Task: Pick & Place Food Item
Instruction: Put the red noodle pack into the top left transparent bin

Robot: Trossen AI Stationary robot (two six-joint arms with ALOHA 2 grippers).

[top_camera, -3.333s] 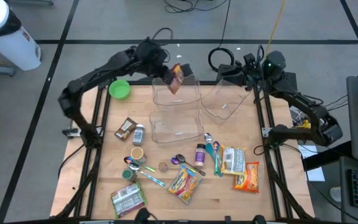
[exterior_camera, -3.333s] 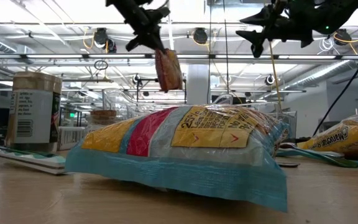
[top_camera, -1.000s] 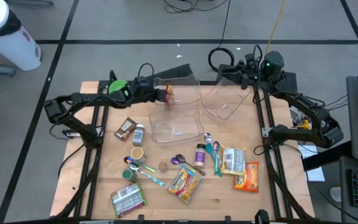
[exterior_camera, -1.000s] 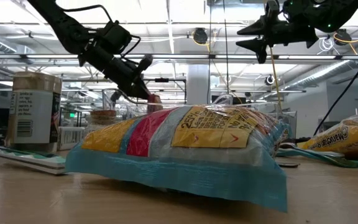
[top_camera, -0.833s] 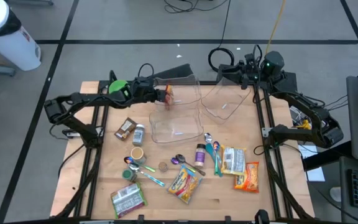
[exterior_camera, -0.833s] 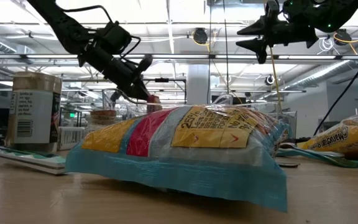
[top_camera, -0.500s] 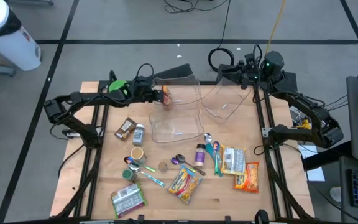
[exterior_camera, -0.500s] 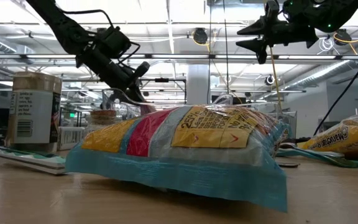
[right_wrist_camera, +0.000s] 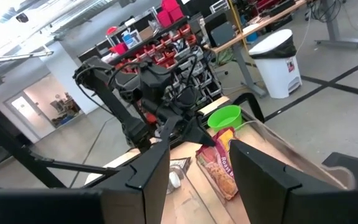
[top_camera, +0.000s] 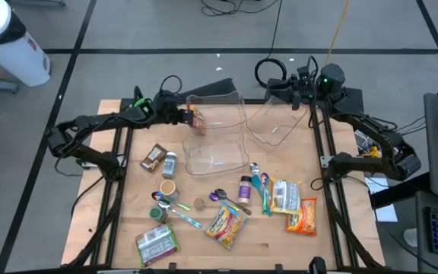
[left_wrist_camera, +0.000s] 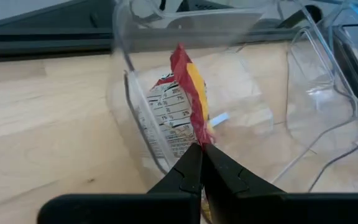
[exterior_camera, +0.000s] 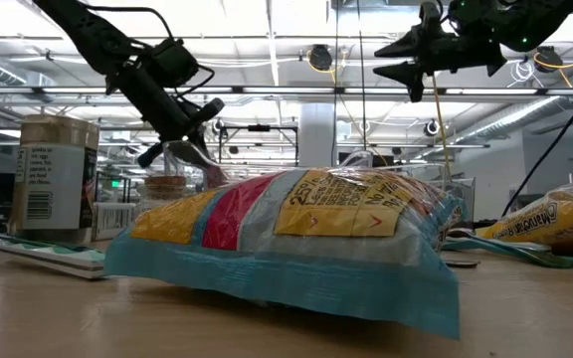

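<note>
The food item is a small red and yellow snack packet (top_camera: 198,119) with a white label side (left_wrist_camera: 164,118). It stands on edge at the left wall of the far clear bin (top_camera: 223,109). My left gripper (top_camera: 188,116) is shut on it, reaching in from the table's left. My right gripper (top_camera: 281,89) hangs high over the far right with its fingers apart and nothing between them; the right wrist view looks past them at the packet (right_wrist_camera: 219,163). A tilted clear bin (top_camera: 276,125) lies under it. My left gripper pinches the packet's red and yellow sealed edge (left_wrist_camera: 199,138) at its near end between its two shut fingers (left_wrist_camera: 185,174). The fingers slant downward from the table's left. The packet stands up beyond the fingertips against the bin's left wall (left_wrist_camera: 135,106). Whether its lower end rests on the bin floor does not show.
A third clear bin (top_camera: 216,154) stands in front of the far one. A green bowl (top_camera: 144,107) sits by the left arm. Jars, spoons and several packets lie across the near half, with a large blue packet (exterior_camera: 286,239) and a jar (exterior_camera: 53,174) close to the low camera.
My left gripper has drawn back toward the table's left edge and tipped flatter, staying shut. The packet has gone with it, from high above the far bin down to its left wall.
</note>
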